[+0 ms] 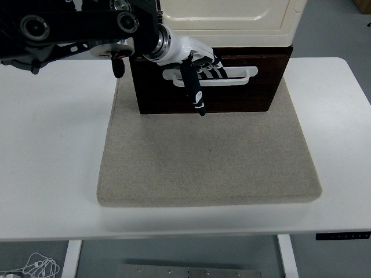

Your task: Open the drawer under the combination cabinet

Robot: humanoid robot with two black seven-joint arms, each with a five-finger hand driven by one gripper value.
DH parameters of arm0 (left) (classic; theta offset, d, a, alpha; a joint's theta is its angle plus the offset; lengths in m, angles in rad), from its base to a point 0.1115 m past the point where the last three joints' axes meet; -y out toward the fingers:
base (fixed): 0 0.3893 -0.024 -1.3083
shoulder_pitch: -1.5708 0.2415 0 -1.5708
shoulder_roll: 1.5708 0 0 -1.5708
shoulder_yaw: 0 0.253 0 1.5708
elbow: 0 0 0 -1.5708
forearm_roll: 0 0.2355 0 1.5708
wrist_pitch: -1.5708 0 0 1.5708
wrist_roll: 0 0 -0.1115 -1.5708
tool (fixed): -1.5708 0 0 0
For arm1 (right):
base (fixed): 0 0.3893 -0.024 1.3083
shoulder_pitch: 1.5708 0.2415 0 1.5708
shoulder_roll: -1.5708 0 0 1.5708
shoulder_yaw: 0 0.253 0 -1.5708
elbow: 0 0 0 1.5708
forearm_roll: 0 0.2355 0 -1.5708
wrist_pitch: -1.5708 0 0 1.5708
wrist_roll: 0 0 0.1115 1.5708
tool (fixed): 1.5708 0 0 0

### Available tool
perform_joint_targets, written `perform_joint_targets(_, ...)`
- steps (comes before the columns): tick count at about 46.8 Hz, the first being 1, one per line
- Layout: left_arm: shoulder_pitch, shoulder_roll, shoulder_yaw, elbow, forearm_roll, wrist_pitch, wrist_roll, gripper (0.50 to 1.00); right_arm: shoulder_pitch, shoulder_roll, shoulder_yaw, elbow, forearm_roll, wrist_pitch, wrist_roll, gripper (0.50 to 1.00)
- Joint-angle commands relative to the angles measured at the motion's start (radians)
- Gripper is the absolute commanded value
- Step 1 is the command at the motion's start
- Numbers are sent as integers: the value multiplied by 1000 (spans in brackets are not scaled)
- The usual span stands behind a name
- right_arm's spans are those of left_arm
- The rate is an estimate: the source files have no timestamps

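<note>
A cream cabinet [226,17] stands at the table's far side on a beige mat [208,156]. Under it is a dark brown drawer [232,92] with a white bar handle [232,75] across its front. My left hand [200,63] reaches in from the left; its black fingers [211,65] are hooked over the handle's left half, and its black thumb hangs down across the drawer front. The drawer front stands a little out from under the cabinet. No right arm shows.
The white table [52,150] extends to both sides of the mat. My black left forearm [75,29] crosses the top left corner. Cables lie on the floor below the table's near left edge [35,267].
</note>
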Motion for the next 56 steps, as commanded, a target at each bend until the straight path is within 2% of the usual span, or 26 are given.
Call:
perform_joint_targets(1, 0, 0, -11, 0, -1, -14, 0, 1000, 0, 0, 0, 0, 0, 0, 0, 926)
perform_joint_targets(28, -5, 18, -42, -6, -1, -124, 0, 1000, 0, 0, 0, 0, 0, 0, 0, 926)
perform_joint_targets(45, -17, 38, -70, -12, -1, -221, 1, 1000, 0, 0, 0, 0, 0, 0, 0, 926)
perform_joint_targets(56, -17, 46, -84, -28, -2, -248, 1, 1000, 0, 0, 0, 0, 0, 0, 0, 926)
